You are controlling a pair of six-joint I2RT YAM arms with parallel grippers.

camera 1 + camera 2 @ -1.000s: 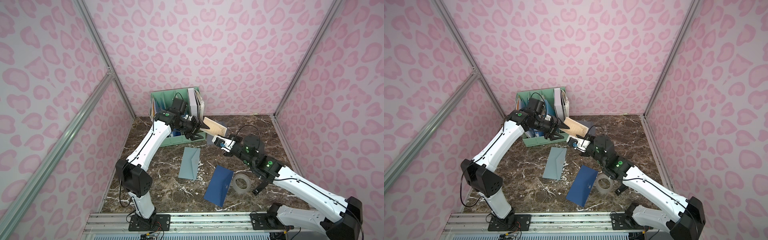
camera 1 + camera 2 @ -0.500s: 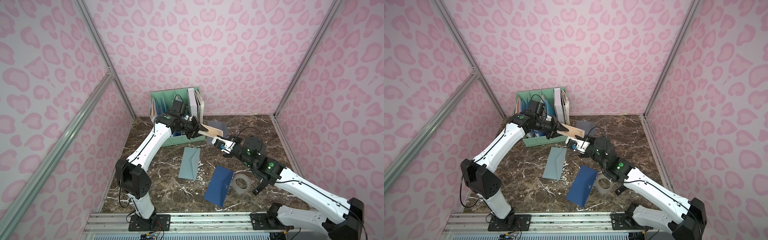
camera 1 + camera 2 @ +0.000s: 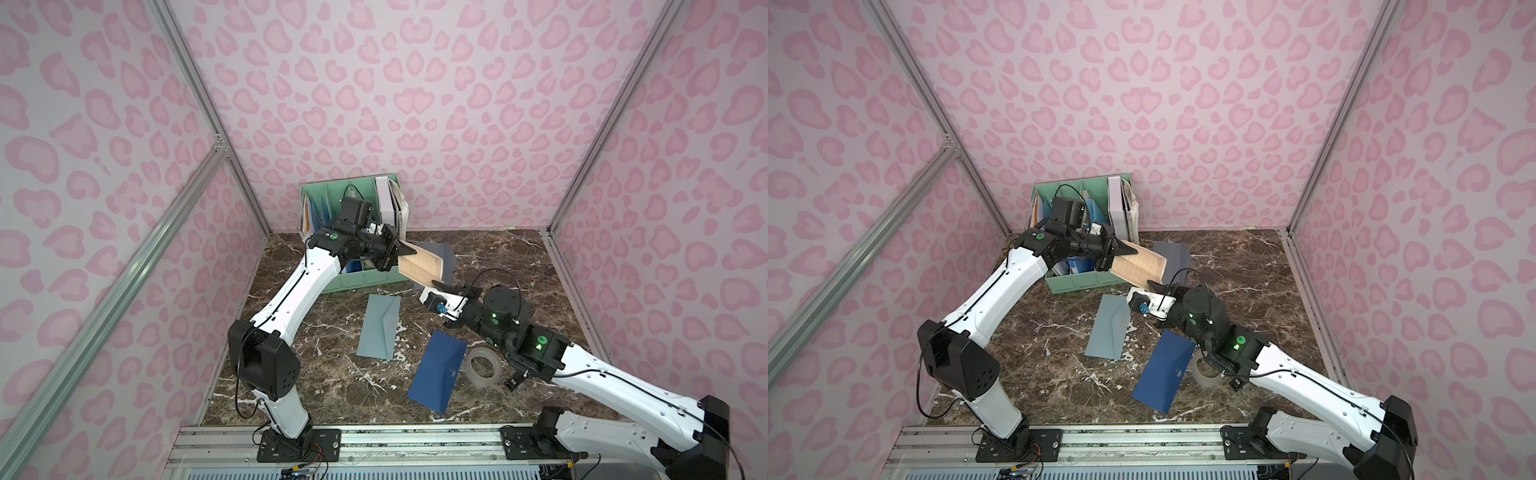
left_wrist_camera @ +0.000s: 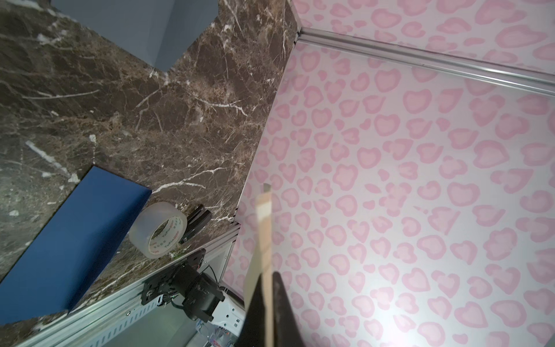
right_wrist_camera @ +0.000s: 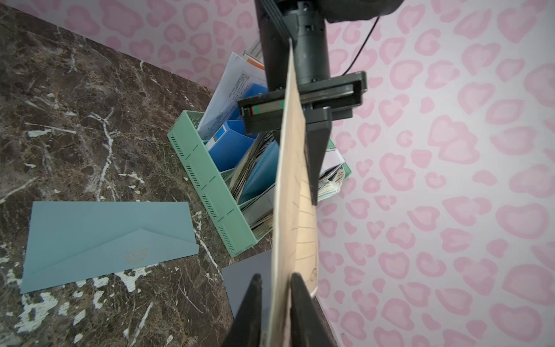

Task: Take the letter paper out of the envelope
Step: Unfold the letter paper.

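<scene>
Now, Technician, where is the letter paper [image 3: 422, 268] sitting relative to the green file rack [image 3: 361, 283]?

Operator, it is hanging in the air just off the rack corner nearest the right arm, clear of every envelope. The grey envelope [image 3: 448, 259] is lying flat on the worktop [image 3: 519, 253] beside that same corner, beneath and beyond the sheet.

Which way is its long axis running, and which tool is standing nearer?

The long axis is running from the rack outward toward the right arm. The left tool [image 3: 409, 252] is clamping the rack-side end, jaws closed flat on the sheet. The right tool [image 3: 436, 285] is standing at the opposite end, farther from the rack. In the right wrist view its fingers [image 5: 303, 306] are flanking the sheet's edge, narrowly parted, with a sliver of gap showing on one side.

What is the coming move depending on?

By my judgement, the extraction is complete and the left tool is carrying the sheet. The right tool is lying in line with the long axis, so it should be backing straight out along that axis, away from the rack. Sideways drift would risk dragging the free end and bending the paper.
</scene>
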